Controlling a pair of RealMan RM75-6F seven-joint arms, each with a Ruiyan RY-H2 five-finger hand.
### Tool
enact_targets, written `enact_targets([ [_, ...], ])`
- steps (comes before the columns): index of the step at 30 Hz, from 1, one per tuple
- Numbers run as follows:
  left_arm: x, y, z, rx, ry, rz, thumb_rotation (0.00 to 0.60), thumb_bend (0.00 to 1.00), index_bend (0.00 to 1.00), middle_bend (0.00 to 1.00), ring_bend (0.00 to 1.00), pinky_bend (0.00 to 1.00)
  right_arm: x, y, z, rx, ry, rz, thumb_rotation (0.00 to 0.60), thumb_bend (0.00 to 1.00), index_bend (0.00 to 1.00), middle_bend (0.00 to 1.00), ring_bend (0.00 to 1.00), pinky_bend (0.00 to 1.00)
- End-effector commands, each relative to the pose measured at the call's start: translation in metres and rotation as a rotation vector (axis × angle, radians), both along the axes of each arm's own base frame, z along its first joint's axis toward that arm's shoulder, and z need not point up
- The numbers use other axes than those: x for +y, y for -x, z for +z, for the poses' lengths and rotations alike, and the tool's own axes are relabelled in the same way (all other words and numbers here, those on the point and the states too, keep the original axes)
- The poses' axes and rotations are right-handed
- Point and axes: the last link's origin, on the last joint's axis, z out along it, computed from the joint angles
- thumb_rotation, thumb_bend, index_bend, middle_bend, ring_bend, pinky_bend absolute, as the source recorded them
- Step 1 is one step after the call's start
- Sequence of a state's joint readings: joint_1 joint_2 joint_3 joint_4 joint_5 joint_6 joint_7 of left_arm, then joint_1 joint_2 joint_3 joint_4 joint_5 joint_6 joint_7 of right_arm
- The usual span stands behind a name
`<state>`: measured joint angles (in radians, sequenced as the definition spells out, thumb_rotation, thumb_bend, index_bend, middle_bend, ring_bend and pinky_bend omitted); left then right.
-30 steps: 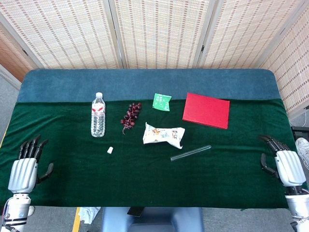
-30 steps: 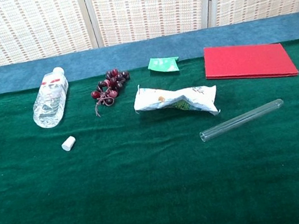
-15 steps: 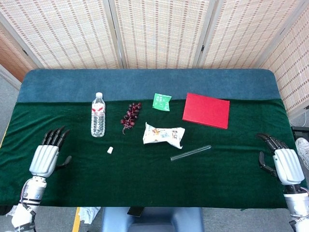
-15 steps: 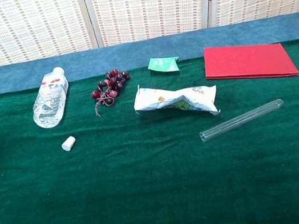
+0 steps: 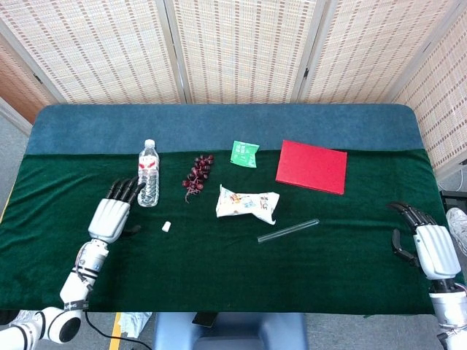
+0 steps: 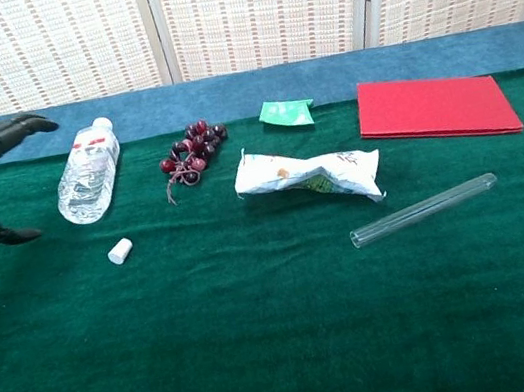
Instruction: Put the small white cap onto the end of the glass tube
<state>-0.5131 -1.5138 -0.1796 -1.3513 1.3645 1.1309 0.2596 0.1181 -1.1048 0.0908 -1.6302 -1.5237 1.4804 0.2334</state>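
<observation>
The left robot hand (image 5: 111,215) hung empty with fingers spread, over the worktop (image 5: 219,255) just beside the water bottle (image 5: 148,182), and the small white cap (image 5: 166,227) lay near it, slightly nearer the robot and toward the centre. Further right, past the snack bag (image 5: 246,205), the glass tube (image 5: 288,230) lay with its long axis slanting away to the right. The right robot hand (image 5: 425,244), also empty and loosely spread, stood well apart from the tube at the worktop's edge.

near half of green cloth (image 6: 270,357): open | water bottle (image 6: 87,173) just far-left of white cap (image 6: 120,249) | snack bag (image 6: 307,175) just beyond glass tube (image 6: 424,209)
</observation>
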Motion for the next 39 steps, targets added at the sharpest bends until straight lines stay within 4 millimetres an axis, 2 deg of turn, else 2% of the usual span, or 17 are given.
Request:
enact_targets([
  [1,0.008,-0.006,-0.014,0.018,0.019,-0.009,0.6,0.2,0.0,0.0,0.0,0.0,-0.001,0.0,-0.001,-0.002,-0.001,-0.001,0.599,0.7,0.22,0.24,0.25,0.28],
  [11,0.01,-0.013,-0.047,0.058,0.081,-0.02,0.6,0.19,0.0,0.0,0.0,0.0,-0.003,0.005,-0.004,-0.007,-0.013,-0.016,0.6,0.7,0.22,0.24,0.25,0.28],
  [20,0.014,-0.02,-0.064,0.047,0.106,-0.013,0.6,0.19,0.0,0.0,0.0,0.0,-0.004,0.007,-0.004,-0.011,-0.01,-0.021,0.6,0.7,0.22,0.24,0.25,0.28],
  [28,0.018,-0.023,-0.067,0.034,0.109,0.001,0.6,0.19,0.0,0.0,0.0,0.0,-0.002,0.011,-0.004,-0.014,-0.009,-0.032,0.599,0.7,0.22,0.24,0.26,0.28],
  [39,0.028,-0.03,-0.061,0.014,0.098,0.006,0.6,0.19,0.0,0.0,0.0,0.0,-0.003,0.011,-0.004,-0.013,-0.005,-0.033,0.599,0.7,0.22,0.24,0.26,0.28],
])
